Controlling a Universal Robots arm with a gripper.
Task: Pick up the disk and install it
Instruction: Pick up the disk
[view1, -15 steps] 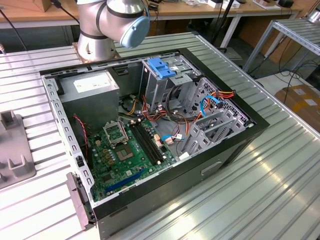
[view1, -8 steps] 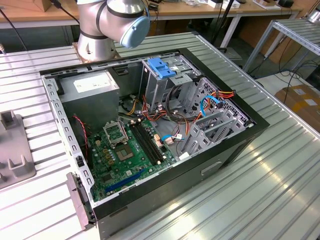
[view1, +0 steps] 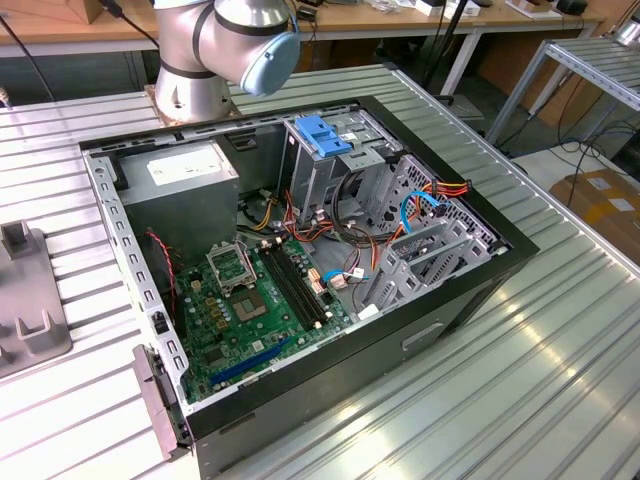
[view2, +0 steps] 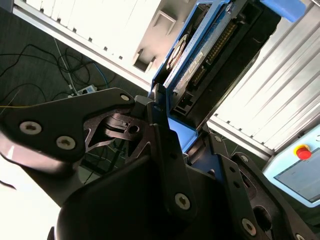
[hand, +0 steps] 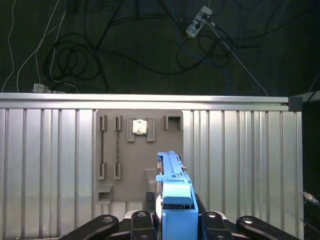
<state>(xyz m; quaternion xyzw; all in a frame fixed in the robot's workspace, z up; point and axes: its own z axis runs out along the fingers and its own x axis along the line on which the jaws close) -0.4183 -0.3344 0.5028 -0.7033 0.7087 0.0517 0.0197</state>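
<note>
Pincer (view2: 182, 127) clamped shut on disk (view2: 210, 50). Second wrist view: fingers (view2: 160, 125) grip its near end and the rest juts out past the tips. First wrist view: disk (hand: 172, 175) sits edge-on between the fingers, with the tray (hand: 140, 150) on the tabletop (hand: 50, 165) beyond it. Exterior view: arm (view1: 215, 45) stands at the far edge of the open case (view1: 300, 270).

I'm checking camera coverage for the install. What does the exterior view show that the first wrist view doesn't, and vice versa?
Exterior view: the open computer case with its motherboard and drive cage, plus the arm. First wrist view: the gripper shut on the disk, and cables on the dark floor. Both: the ribbed metal table and a grey fixture plate, at the exterior view's left edge.
</note>
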